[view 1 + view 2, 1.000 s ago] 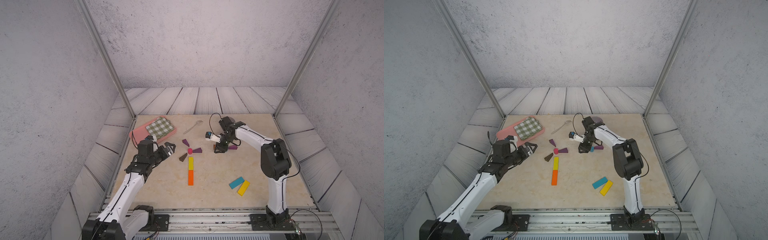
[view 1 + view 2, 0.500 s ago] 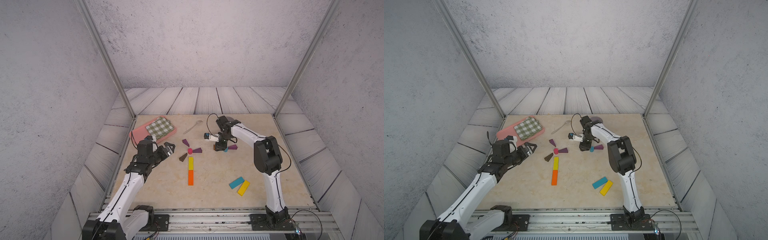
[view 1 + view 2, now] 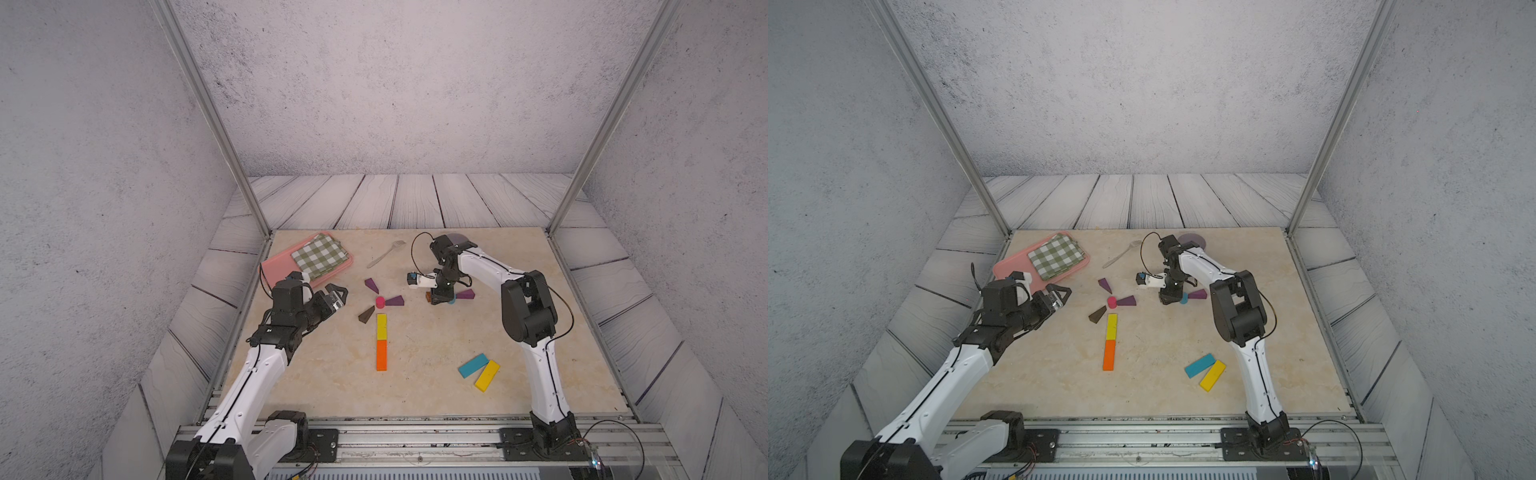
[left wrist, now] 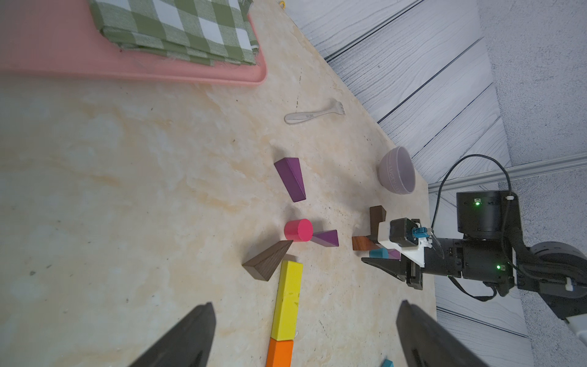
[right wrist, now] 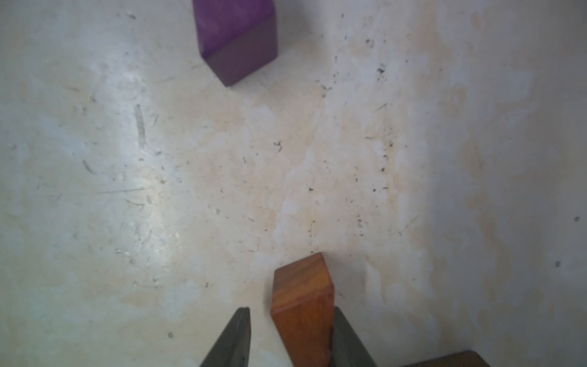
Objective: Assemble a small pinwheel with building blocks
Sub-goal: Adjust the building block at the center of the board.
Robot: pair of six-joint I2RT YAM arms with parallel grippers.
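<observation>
The right gripper [image 5: 290, 309] stood low over the table [image 3: 415, 395], its jaws partly apart around a red-brown wedge [image 5: 301, 295] that lay on the surface. One finger touched the wedge's side and the other stood just clear, so nothing was clamped. A blue cylinder [image 3: 1183, 298] and a loose purple wedge [image 3: 1197, 294] lay just beside that gripper.

The left gripper [image 4: 306, 305] hung over the table's left side, jaws wide apart and empty.

Between the arms sat a pink cylinder [image 3: 380, 302]. A far purple wedge [image 3: 372, 285], a side purple wedge [image 3: 395, 301] and a dark brown wedge [image 3: 366, 314] pointed at it. A yellow bar [image 3: 381, 326] met an orange bar [image 3: 382, 355] end to end, running toward the front edge. A blue bar [image 3: 473, 365] and a second yellow bar [image 3: 487, 375] lay together near the right arm.
</observation>
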